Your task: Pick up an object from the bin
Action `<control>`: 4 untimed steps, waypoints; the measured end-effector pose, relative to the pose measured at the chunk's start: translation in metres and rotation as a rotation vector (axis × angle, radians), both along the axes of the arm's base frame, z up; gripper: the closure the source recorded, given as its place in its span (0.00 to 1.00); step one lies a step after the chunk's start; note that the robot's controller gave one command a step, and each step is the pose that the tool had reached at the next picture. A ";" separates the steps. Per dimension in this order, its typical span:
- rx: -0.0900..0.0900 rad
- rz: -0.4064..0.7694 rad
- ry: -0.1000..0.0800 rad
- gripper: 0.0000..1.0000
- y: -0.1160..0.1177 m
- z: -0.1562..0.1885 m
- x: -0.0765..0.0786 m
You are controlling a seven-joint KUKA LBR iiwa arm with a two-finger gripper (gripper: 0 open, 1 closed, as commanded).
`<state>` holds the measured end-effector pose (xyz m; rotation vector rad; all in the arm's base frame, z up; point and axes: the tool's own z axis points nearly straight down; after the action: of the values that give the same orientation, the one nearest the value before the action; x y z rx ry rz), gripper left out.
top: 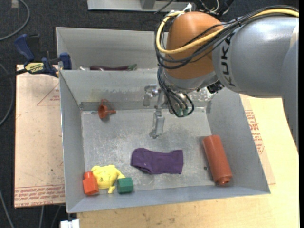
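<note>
Hanging low over the bare floor of the grey bin (110, 142), the tool (155, 133) is pointing straight down, its tip sitting close to the metal or on it, cannot tell which. Whether the tool is apart or together cannot be told from this angle, and nothing is showing in its grip. The arm (266, 56) is reaching in from the right, with its orange cover (192, 42) and looped cables sitting directly above the tool. The nearest thing is a crumpled purple cloth (156, 161), lying flat just in front of the tool toward the near wall, close but apart from it. To the tool's right and a bit nearer the front, a red-brown cylinder (217, 159) is lying on its side along the sloping right wall, well apart from the tool. To the tool's left and slightly further back, a small orange funnel-shaped piece (105, 110) is resting by the back wall. Far off to the tool's front left, in the near corner, a yellow soft toy (105, 176) is lying bunched with an orange block (90, 183) on its left and a green block (125, 185) on its right, both touching it.
</note>
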<state>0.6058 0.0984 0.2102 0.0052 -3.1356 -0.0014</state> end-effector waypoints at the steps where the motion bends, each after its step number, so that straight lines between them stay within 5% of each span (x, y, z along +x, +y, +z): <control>1: 0.001 -0.002 -0.007 0.00 0.000 0.005 0.001; 2: 0.002 0.035 -0.012 0.00 -0.005 -0.003 -0.003; 4: 0.003 0.216 -0.005 0.00 -0.029 -0.082 -0.053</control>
<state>0.5530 0.0691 0.1280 0.3435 -3.1218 -0.0047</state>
